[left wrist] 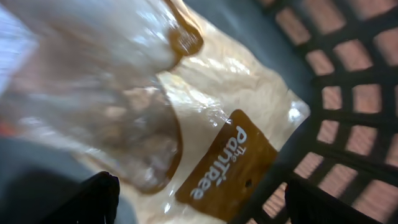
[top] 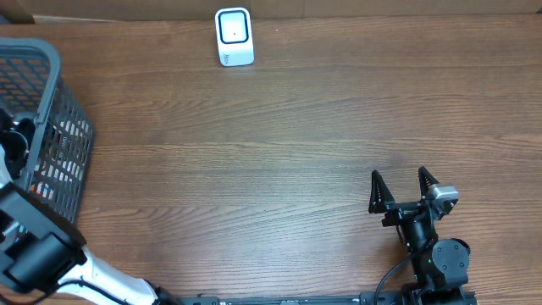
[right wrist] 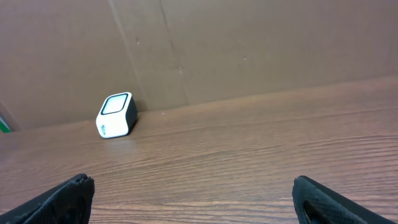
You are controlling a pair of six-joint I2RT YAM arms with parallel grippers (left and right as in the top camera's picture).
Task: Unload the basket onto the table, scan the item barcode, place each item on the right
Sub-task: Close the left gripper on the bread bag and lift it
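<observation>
Pantree packet (left wrist: 249, 106) lies inside basket (top: 52, 76), against its mesh wall. Left tool (left wrist: 199, 202) gapes just above it, empty. Right tool (top: 398, 178) open, well apart from basket. Best to pinch a packet edge; keep barcode face unobstructed for scanner (top: 234, 37)

Overhead, I can see my left claw (left wrist: 208, 205): it's at the basket (top: 72, 140), which the frame edge cuts. On its wrist camera the bag (left wrist: 249, 106) smears into blur top-left.

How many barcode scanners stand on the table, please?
1. The white scanner stands at the far edge of the table; the basket at the left may hide more.
</observation>
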